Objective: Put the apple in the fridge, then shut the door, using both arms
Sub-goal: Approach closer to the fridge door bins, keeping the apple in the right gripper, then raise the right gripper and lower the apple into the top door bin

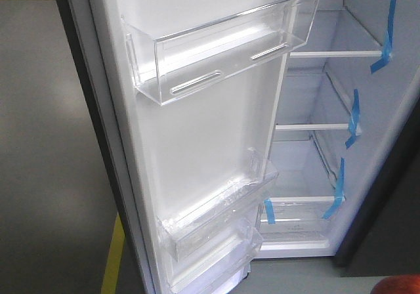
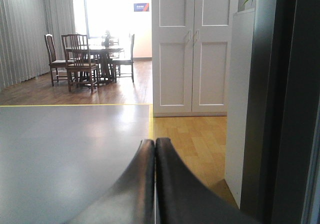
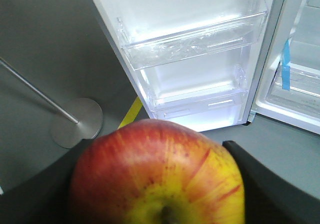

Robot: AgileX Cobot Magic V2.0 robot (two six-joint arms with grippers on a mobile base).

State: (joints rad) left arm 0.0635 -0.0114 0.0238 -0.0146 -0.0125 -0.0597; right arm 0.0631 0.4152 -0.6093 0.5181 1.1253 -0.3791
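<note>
Apple (image 3: 160, 179) is clamped in the right gripper (image 3: 156, 194), with black fingers (image 3: 272, 184) hugging it on both sides and the stem end facing the wrist cam. It's outside the fridge (image 1: 308, 163), low down in front of it. The fridge's door (image 1: 197, 136) hangs wide open, with its clear bins (image 1: 223, 51) on show and blue tape (image 1: 354, 117) on the shelves inside. The left gripper (image 2: 155, 146) has its fingers pressed flat together, gripping nothing.

glossy smooth apple (image 3: 160, 179), clear plastic bins (image 1: 216, 61) (shiny), smooth grey floor (image 1: 46, 143).
</note>
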